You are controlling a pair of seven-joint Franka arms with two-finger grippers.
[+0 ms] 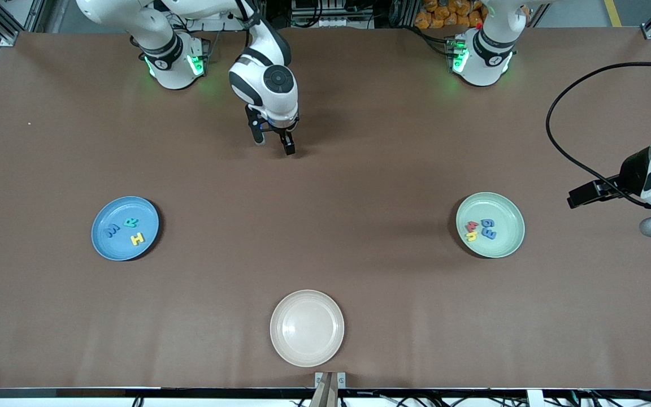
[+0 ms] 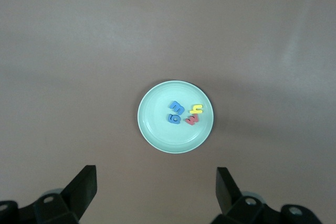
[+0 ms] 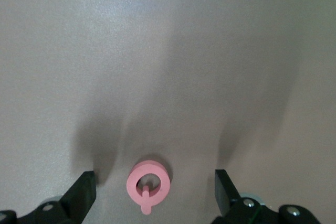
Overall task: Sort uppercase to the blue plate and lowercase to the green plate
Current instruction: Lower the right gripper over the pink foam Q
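Nearest the front camera we find a cream plate (image 1: pixel 307 328), bare and no part of the sorting. Farther up, toward the right arm's end, the blue plate (image 1: pixel 125 228) holds three capitals — the blue W (image 1: pixel 112 230), the teal R (image 1: pixel 131 223) and the yellow H (image 1: pixel 137 239). Toward the left arm's end the green plate (image 1: pixel 490 225) carries all four small letters: e (image 2: pixel 177 108), g (image 2: pixel 174 119), h (image 2: pixel 196 109) and w (image 2: pixel 192 119), bunched close together.

One capital remains, by our count — the pink Q (image 3: pixel 148 184). It lies flat on the brown surface (image 1: pixel 325 186) between the spread fingers of the right gripper (image 1: pixel 273 141), which sits low over it, touching nothing. We cannot make out the Q in the front view.

We judge the Q light, soft and thin. A pinch across the ring's outer edges, fingertips down at the surface, looks best; it may slide or tip when squeezed.

Our left gripper (image 2: pixel 155 190) waits high, off the green plate's side, fingers apart and empty.
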